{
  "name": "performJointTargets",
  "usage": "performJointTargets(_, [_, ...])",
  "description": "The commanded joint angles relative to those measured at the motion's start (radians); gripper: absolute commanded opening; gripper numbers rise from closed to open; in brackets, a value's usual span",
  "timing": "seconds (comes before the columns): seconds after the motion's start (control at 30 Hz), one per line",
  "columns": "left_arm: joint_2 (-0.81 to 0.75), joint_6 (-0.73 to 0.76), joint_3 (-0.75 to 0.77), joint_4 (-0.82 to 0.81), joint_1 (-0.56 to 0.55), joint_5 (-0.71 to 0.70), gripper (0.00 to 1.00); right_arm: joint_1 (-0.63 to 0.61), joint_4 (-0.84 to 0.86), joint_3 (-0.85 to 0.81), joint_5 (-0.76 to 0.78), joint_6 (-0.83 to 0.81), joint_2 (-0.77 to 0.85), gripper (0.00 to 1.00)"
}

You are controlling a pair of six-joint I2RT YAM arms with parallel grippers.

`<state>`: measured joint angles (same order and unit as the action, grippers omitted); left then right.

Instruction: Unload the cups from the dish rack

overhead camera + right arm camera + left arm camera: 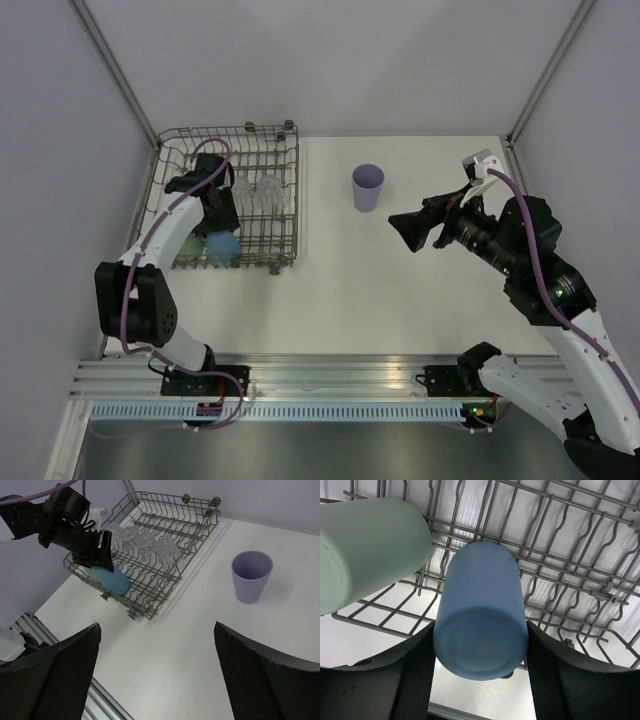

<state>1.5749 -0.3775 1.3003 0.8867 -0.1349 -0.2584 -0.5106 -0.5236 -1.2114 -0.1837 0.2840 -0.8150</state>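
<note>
Left pincer [480,672] clamps blue cup [480,605] in rack [600,587]; lifted askew, it could snag prongs [546,517] or nudge green cup [365,550]. Right pincer [155,675] gapes empty.

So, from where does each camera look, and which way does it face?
Top external: above, behind the bases, looking down at the table; left arm, right arm show.
Left wrist: looks into the dish rack; left pincer shut on blue cup.
Right wrist: looks leftward over the table toward lilac cup; open right pincer shows.
Shared: blue cup, all views.
</note>
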Motion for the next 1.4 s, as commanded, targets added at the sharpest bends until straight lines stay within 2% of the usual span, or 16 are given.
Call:
performJointTargets(0.0, [-0.068, 0.022, 0.053, 0.032, 0.003, 0.01, 0.21, 0.003, 0.024, 0.006, -0.005, -0.009, -0.003, 0.98])
performJointTargets(0.13, [-0.143, 0.029, 0.102, 0.046, 0.003, 0.068, 0.17, 0.001, 0.033, 0.01, -0.002, -0.008, -0.003, 0.98])
performJointTargets(0.23, [-0.187, 0.028, 0.132, 0.058, 0.003, 0.106, 0.06, 0.003, 0.042, 0.026, -0.003, -0.008, -0.001, 0.98])
performJointTargets(0.3, [-0.229, 0.022, 0.166, 0.064, 0.003, 0.14, 0.02, 0.003, 0.051, 0.042, -0.023, -0.006, -0.004, 0.98])
performJointTargets(0.4, [-0.291, -0.003, 0.209, 0.058, 0.003, 0.252, 0.02, 0.001, 0.105, 0.075, -0.106, 0.015, -0.01, 0.98])
performJointTargets(0.43, [-0.306, -0.02, 0.221, 0.034, 0.003, 0.348, 0.02, 0.003, 0.146, 0.091, -0.137, 0.026, -0.015, 0.98])
performJointTargets(0.5, [-0.367, -0.047, 0.22, -0.003, 0.003, 0.43, 0.02, 0.001, 0.207, 0.121, -0.2, 0.088, -0.013, 0.98])
performJointTargets(0.6, [-0.467, -0.136, 0.173, -0.151, 0.001, 0.608, 0.02, 0.001, 0.437, 0.202, -0.31, 0.2, 0.005, 0.98])
performJointTargets(0.67, [-0.506, -0.181, 0.111, -0.289, 0.001, 0.674, 0.02, 0.001, 0.514, 0.243, -0.431, 0.275, -0.01, 0.98])
performJointTargets(0.8, [-0.564, -0.357, -0.001, -0.503, 0.001, 0.916, 0.02, 0.001, 0.75, 0.302, -0.487, 0.397, -0.052, 0.98])
performJointTargets(0.9, [-0.575, -0.521, -0.096, -0.737, -0.008, 1.052, 0.02, 0.001, 0.824, 0.325, -0.496, 0.443, -0.082, 0.97])
performJointTargets(1.07, [-0.579, -0.65, -0.166, -0.972, -0.069, 1.116, 0.02, 0.001, 0.956, 0.351, -0.516, 0.504, -0.125, 0.94])
performJointTargets(1.17, [-0.555, -0.69, -0.188, -1.04, -0.112, 1.14, 0.02, 0.0, 1.017, 0.363, -0.545, 0.541, -0.141, 0.92])
performJointTargets(1.2, [-0.549, -0.731, -0.211, -1.118, -0.123, 1.165, 0.02, 0.0, 1.045, 0.365, -0.548, 0.547, -0.144, 0.92])
performJointTargets(1.3, [-0.517, -0.81, -0.249, -1.23, -0.163, 1.19, 0.02, 0.001, 1.05, 0.355, -0.553, 0.537, -0.144, 0.91])
performJointTargets(1.37, [-0.498, -0.807, -0.249, -1.23, -0.189, 1.19, 0.02, 0.0, 1.05, 0.349, -0.569, 0.526, -0.144, 0.87])
